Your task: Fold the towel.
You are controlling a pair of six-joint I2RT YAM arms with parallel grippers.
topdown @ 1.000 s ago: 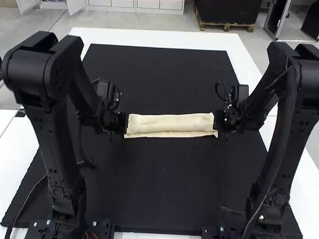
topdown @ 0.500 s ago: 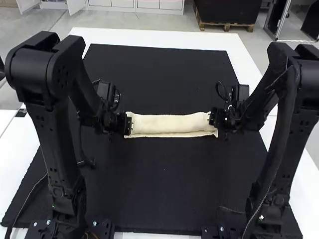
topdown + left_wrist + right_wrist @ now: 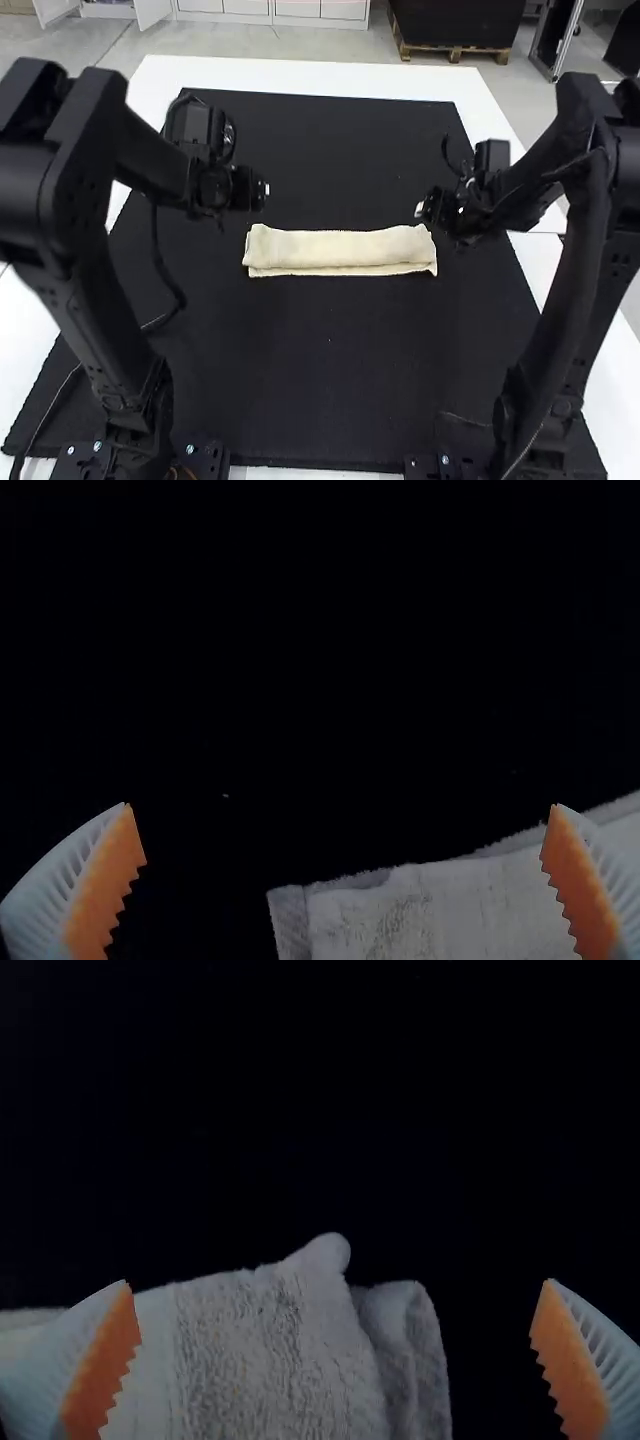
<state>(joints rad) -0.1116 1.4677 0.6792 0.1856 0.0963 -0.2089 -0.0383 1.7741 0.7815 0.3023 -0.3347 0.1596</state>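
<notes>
Jaws apart, folded towel (image 3: 340, 246) on black mat (image 3: 330, 380)

So there's this big black mat (image 3: 330, 370) under both sets of jaws, stretching well past them toward the far side and back toward the near side too. It's lying on a white table (image 3: 300, 72) that pokes out around it, well apart from the jaws. Also, a tiny pale speck (image 3: 226, 796) on the mat, near the left jaws lol.
</notes>
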